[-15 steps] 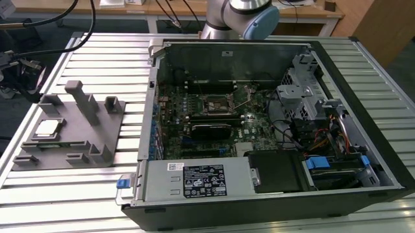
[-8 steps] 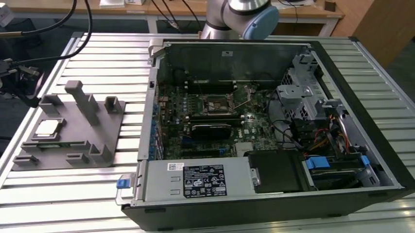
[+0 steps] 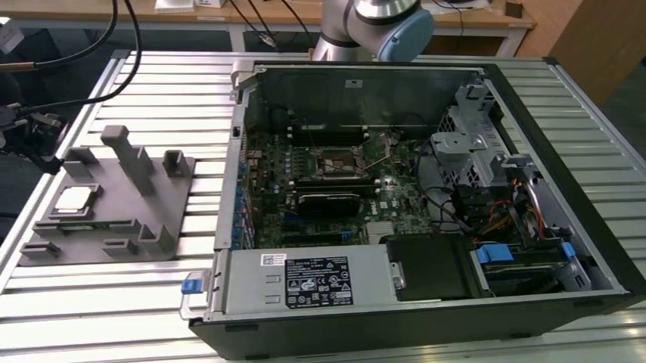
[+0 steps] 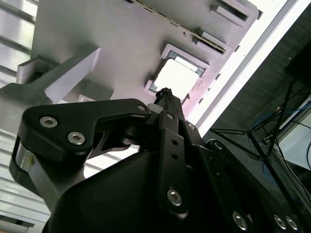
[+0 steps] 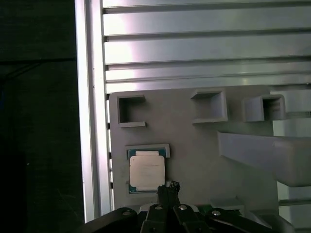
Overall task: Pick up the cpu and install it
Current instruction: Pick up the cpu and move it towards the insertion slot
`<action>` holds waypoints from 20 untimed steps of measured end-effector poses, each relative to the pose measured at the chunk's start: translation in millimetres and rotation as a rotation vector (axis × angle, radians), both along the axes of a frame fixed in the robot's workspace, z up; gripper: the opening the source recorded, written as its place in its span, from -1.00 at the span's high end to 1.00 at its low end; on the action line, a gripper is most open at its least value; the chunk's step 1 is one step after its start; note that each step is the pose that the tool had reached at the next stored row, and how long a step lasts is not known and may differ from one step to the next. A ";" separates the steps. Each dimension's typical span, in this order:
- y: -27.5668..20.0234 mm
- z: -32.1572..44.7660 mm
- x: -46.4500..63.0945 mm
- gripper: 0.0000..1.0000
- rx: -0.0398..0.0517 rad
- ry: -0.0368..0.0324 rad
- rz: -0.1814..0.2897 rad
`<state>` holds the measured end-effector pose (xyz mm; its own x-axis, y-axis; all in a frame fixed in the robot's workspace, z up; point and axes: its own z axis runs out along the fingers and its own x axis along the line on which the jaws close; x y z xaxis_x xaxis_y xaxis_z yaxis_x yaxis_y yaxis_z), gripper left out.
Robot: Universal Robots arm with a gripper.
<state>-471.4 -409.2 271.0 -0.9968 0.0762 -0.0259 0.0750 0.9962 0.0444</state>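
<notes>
cpu (image 5: 146, 174) sits in grey holder (image 5: 194, 145) recess, prob. to fix its pos. for pickup. end effector (image 5: 168, 188) closed, empty, just by cpu edge.

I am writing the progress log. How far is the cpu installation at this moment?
Done: nothing visible yet; the cpu lies in the grey holder, outside the computer case. In hand: the end effector is aimed at the holder, its tip near the cpu, gripping nothing. Left: both the pickup and the install.
</notes>
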 end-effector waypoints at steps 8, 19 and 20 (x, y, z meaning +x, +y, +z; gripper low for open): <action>0.0 -14.6 -4.4 0.79 0.0000 0.0000 0.000; 0.0 -34.6 -10.4 0.79 0.0003 -0.0002 0.001; 0.0 -36.1 -10.8 0.79 0.0004 -0.0001 0.003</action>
